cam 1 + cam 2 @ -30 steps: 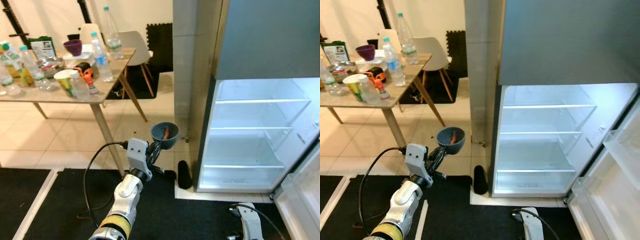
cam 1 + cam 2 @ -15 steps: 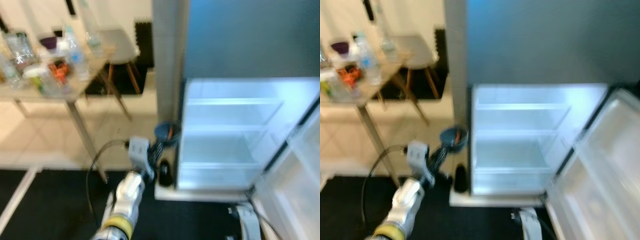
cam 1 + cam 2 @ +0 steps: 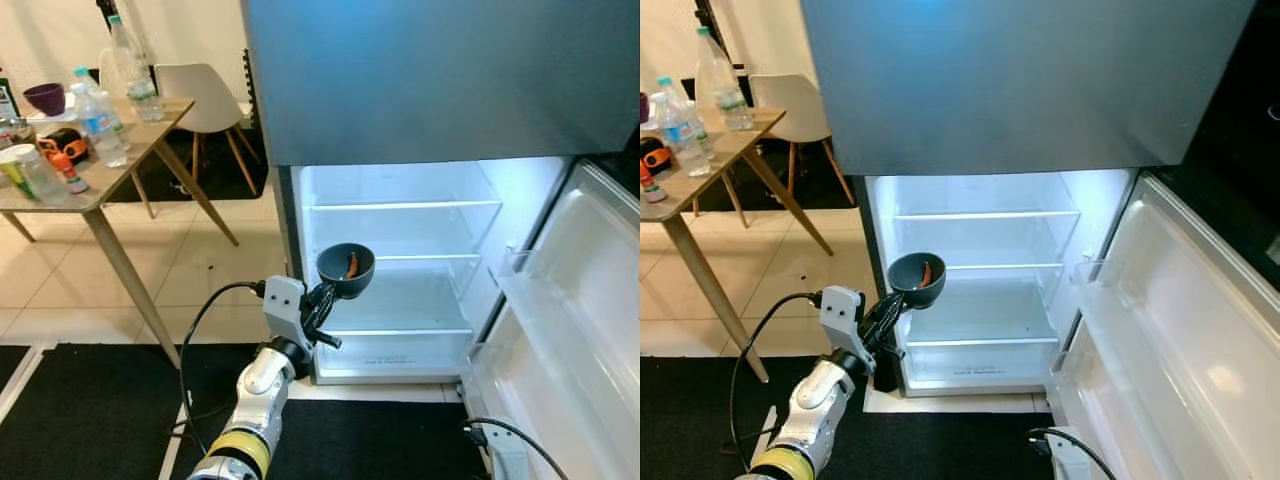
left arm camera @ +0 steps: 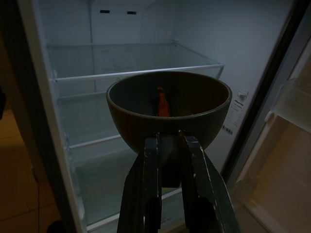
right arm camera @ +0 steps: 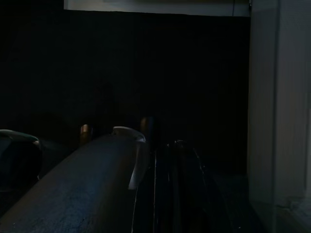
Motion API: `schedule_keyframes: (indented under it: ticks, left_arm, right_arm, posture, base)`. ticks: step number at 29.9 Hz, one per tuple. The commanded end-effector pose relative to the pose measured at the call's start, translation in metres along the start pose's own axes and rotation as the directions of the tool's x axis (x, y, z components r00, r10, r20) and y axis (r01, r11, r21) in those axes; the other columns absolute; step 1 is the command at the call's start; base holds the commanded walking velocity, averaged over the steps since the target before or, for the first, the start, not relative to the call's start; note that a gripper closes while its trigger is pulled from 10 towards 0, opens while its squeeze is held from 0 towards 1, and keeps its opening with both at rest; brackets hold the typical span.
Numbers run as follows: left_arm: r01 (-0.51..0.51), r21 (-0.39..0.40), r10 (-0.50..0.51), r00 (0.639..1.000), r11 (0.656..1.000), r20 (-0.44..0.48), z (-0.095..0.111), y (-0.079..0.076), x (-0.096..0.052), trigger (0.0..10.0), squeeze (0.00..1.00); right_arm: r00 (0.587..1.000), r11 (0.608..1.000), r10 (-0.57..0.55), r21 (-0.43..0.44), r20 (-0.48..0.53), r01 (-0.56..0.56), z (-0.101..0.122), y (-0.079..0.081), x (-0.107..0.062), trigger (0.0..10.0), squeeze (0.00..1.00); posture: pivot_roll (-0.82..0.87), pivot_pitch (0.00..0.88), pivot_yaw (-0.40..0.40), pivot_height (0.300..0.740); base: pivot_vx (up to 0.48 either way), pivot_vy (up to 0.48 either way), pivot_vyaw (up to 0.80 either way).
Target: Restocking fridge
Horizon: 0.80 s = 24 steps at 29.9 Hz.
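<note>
1. A dark bowl point(image 3: 346, 270) is held up in front of the open fridge point(image 3: 400, 270), level with its middle shelf.
2. A small orange item point(image 4: 162, 102) is seen lying inside the bowl; what it is cannot be told.
3. The bowl is gripped at its near lower wall by the left gripper point(image 4: 167, 145), whose two black fingers point(image 4: 151, 160) are closed tight against it from below.
4. Beyond the gripper, three glass shelves point(image 3: 405, 205) are seen inside the lit fridge compartment.
5. To the right of the gripper, the fridge door point(image 3: 1180, 330) stands swung open, with door racks on its inner side.
6. Well off to the left of the gripper, a wooden table point(image 3: 95, 190) is seen carrying water bottles point(image 3: 100, 125), a purple bowl point(image 3: 45, 97) and other small items; a white chair point(image 3: 195, 85) stands behind it.
7. The right arm point(image 3: 500, 455) hangs low by the black mat point(image 3: 90, 410); whether its fingers are open or closed cannot be told from the dark wrist view.
</note>
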<state>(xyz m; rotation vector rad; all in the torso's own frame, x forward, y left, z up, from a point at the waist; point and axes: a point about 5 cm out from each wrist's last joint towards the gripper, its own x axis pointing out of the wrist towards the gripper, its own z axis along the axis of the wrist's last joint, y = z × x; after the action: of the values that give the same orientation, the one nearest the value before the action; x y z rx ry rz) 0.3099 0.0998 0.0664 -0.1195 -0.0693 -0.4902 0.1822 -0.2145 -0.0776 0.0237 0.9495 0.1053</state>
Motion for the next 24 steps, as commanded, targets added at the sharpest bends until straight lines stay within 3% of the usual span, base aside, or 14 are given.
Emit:
schedule_keyframes:
  ticks: [1, 11, 15, 18, 24]
  left_arm:
    - [-0.002, -0.010, 0.002, 1.000, 1.000, -0.016, -0.002, 0.001, -0.001, 10.0, 0.00]
    - [0.031, -0.018, -0.031, 0.999, 0.999, -0.027, -0.004, -0.005, 0.001, 10.0, 0.00]
    - [0.079, -0.035, -0.081, 0.996, 0.996, -0.047, -0.007, -0.011, 0.001, 10.0, 0.00]
    - [0.056, -0.060, -0.058, 0.998, 0.997, -0.033, -0.006, -0.010, 0.001, 10.0, 0.00]
    - [0.023, -0.057, -0.025, 0.999, 0.998, -0.038, -0.007, -0.005, 0.000, 10.0, 0.00]
  right_arm:
    - [1.000, 1.000, 0.006, -0.004, -0.008, -0.006, -0.002, 0.003, 0.001, 10.0, 0.00]
    - [1.000, 1.000, 0.006, -0.010, -0.011, -0.006, -0.002, 0.002, 0.000, 10.0, 0.00]
    - [1.000, 1.000, 0.007, -0.015, -0.014, -0.007, -0.002, 0.002, 0.000, 10.0, 0.00]
    - [1.000, 1.000, 0.008, -0.016, -0.015, -0.008, -0.002, 0.002, 0.000, 10.0, 0.00]
    - [1.000, 1.000, 0.016, -0.021, -0.016, -0.016, -0.002, 0.003, 0.000, 10.0, 0.00]
  posture:
    - [-0.06, 0.032, 0.029, 0.740]
    - [-0.06, 0.027, 0.023, 0.740]
    - [-0.06, 0.028, 0.019, 0.740]
    - [-0.06, 0.030, 0.019, 0.740]
    - [-0.06, 0.035, 0.022, 0.740]
  base:
    - [0.000, 0.000, 0.00]
    - [0.000, 0.000, 0.00]
    - [0.000, -0.446, 0.00]
    - [0.000, -0.461, 0.00]
    - [0.000, 0.000, 0.00]
